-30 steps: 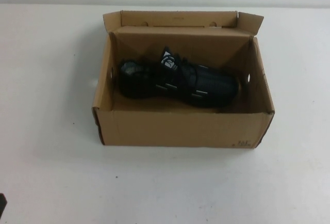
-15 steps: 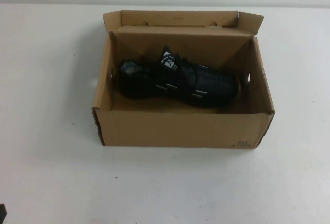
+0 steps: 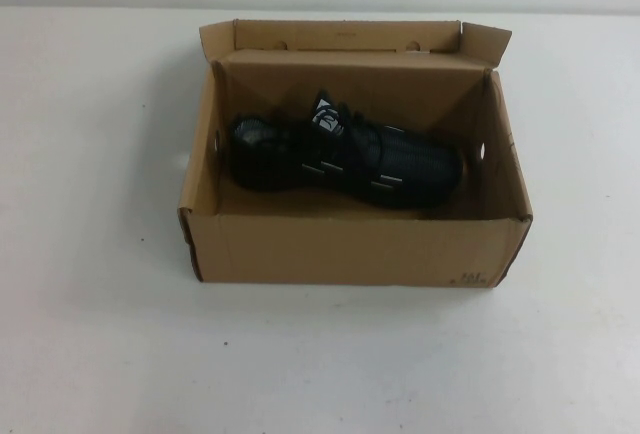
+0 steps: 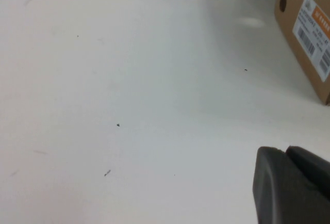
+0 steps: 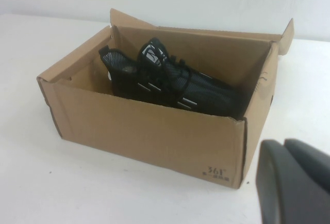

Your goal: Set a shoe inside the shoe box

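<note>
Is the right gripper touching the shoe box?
Apart. The right wrist view shows the shut right gripper short of the shoe box, bare table between. The shoe lies inside. The left gripper, shut, hangs over bare table.

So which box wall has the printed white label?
The shoe box's left end wall: left gripper's camera shows its label. Right gripper faces the front wall, ink-stamped only.

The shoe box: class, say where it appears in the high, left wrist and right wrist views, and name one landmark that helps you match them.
High view: the shoe box sits mid-table, lid open, the shoe inside.
Left wrist view: only a box corner with a white label shows, at the frame's edge.
Right wrist view: the whole box fills the middle, shoe inside.
Shared landmark: the small round holes in the box's end wall.
</note>
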